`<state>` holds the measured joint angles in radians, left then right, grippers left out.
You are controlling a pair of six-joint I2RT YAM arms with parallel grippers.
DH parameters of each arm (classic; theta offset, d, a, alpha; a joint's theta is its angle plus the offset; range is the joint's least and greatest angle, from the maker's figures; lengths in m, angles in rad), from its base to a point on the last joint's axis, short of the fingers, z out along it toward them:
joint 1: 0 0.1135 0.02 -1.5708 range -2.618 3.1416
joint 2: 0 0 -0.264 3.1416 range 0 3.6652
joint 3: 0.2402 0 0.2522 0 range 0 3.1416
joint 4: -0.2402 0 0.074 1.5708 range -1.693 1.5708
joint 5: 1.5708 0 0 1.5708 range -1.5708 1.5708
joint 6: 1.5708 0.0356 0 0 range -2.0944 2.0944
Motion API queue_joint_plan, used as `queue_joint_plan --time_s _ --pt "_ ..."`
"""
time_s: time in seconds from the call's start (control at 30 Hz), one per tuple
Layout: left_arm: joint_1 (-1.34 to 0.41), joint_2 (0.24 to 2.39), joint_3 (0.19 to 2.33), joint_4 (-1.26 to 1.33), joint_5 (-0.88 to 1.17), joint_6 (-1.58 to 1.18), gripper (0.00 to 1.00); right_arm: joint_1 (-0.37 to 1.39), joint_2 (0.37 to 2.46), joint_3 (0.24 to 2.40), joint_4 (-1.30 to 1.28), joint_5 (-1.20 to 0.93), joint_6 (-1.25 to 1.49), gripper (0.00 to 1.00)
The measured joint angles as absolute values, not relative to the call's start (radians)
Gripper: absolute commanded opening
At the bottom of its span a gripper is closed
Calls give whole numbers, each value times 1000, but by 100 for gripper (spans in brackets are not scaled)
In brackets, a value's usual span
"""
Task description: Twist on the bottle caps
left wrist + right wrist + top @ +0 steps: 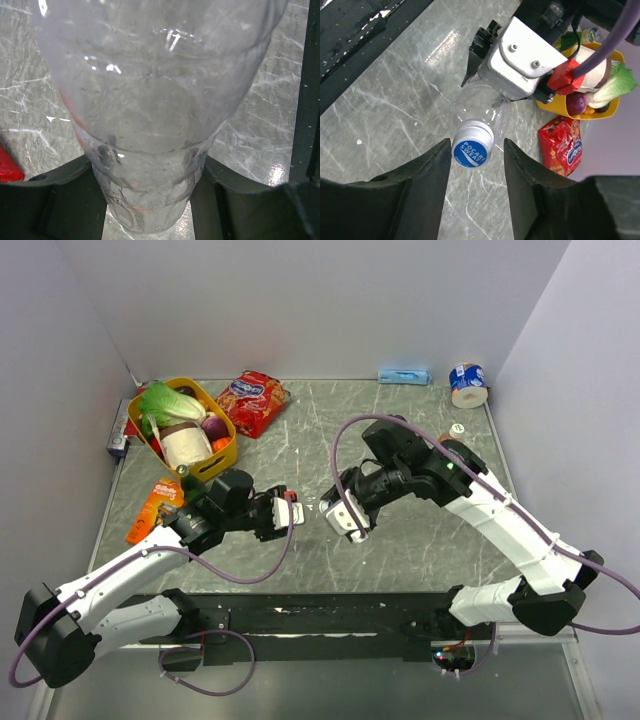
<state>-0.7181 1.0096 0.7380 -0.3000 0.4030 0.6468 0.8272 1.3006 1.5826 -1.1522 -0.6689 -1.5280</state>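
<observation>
- We are looking down at a grey marbled table (420, 440), where two arms are facing each other at its middle.
- The left gripper (155, 200) is clamping a clear bottle (150, 100) on its side, probably to stop it spinning.
- The right gripper (477, 150) is pointing at the bottle's neck, jaws parted on either side.
- A blue cap (473, 146) is sitting on that neck between the parted jaws, apparently not yet squeezed.

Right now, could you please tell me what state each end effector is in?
Left end effector: closed on the clear bottle.
Right end effector: open, fingers either side of the blue cap.
</observation>
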Motion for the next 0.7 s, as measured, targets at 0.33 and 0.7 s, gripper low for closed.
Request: queue_joint_plan --time_s 0.33,0.7 --pt "-711 1003 737 -285 384 584 1 829 1352 1631 -1136 -640 -1369 0" --pt "-745 1032 683 -60 -78 264 1 697 1722 2033 -1068 -569 -297 0"
